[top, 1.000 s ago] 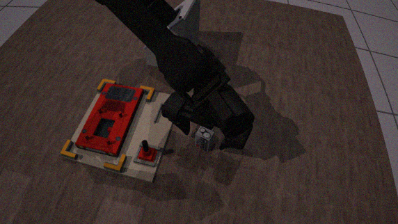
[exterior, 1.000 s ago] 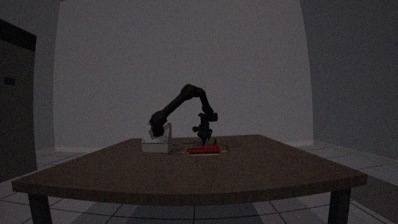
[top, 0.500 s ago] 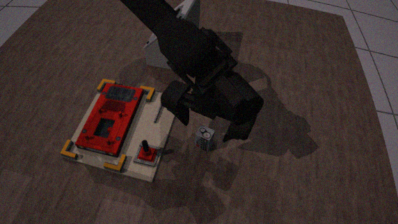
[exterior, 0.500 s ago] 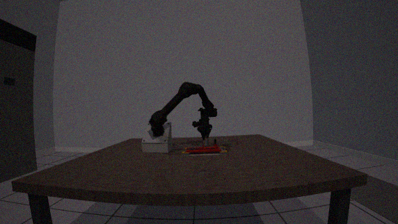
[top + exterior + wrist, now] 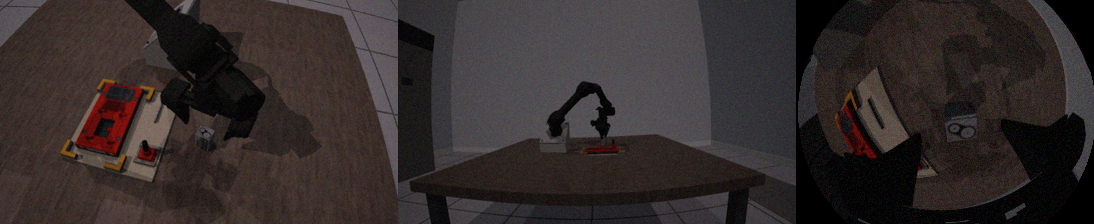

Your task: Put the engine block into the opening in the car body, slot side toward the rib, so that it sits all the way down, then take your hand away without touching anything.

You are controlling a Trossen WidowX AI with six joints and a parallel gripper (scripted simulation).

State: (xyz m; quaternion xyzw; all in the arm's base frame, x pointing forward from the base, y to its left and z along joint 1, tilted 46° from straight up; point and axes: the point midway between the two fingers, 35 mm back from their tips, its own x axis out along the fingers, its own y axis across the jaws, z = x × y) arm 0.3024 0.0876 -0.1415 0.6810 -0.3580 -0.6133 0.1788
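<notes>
- The block [image 5: 204, 138] [image 5: 604, 142] [image 5: 961, 129] is outside the car body [image 5: 91, 120] [image 5: 600, 149] [image 5: 855, 142], over on the worktop [image 5: 313, 104] [image 5: 593, 174] [image 5: 911, 75] just beside the board [image 5: 149, 129] [image 5: 886, 117]
- It stands upright, two round rings on its grey top; from where I am, I can't tell which way its slot faces
- The fingers [image 5: 240, 129] [image 5: 603, 134] are wide open, one to either side of the block and gripping nothing; the wrist view shows space between each one and its sides
- That red body lies flat on the board, with orange corner pieces [image 5: 149, 93] around it
- Its dark opening [image 5: 104, 127] is unfilled, so the block has yet to go in
- Also on the board, near the corner closest to the block, there's a small red piece with a black knob [image 5: 145, 146] [image 5: 613, 142] sticking up
- A narrow dark strip [image 5: 158, 113] [image 5: 876, 112] runs along the board between the body and the edge nearer the block
- The black arm [image 5: 184, 38] [image 5: 570, 102] arches over from its pale base [image 5: 554, 147], its wrist pointing down
</notes>
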